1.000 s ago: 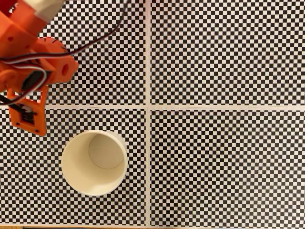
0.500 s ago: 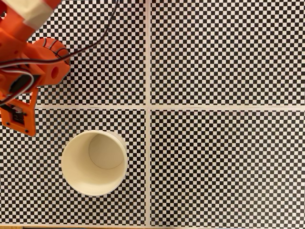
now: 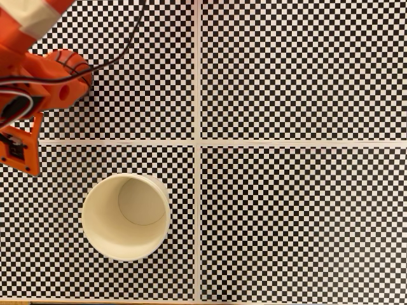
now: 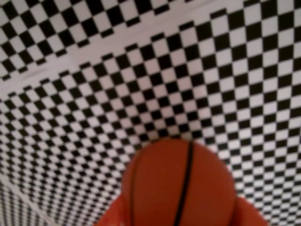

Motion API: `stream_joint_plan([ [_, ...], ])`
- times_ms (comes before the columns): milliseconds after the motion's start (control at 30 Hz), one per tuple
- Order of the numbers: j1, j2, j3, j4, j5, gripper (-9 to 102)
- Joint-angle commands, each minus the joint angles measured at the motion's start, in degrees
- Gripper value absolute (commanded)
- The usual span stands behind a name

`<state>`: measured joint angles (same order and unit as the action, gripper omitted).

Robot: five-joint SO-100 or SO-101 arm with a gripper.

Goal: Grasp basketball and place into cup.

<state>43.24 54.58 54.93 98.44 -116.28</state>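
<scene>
The orange arm reaches in from the upper left corner of the fixed view, cables trailing off its wrist. Its gripper [image 3: 71,67] sits around the basketball [image 4: 178,186], fingers [image 4: 247,213] on both sides in the wrist view.

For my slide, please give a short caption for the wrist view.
Miniature basketball lying between the orange fingers of the claw, on the black-and-white checkered surface.
</scene>
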Motion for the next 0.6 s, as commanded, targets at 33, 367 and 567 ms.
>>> stream_joint_plan([
  [33, 0.70, 0.26, -2.11, 0.44, -0.44, 10],
  [367, 0.79, 2.02, -2.37, 0.44, -1.14, 0],
  [567, -0.18, 6.59, -2.20, 0.53, 0.44, 0],
])
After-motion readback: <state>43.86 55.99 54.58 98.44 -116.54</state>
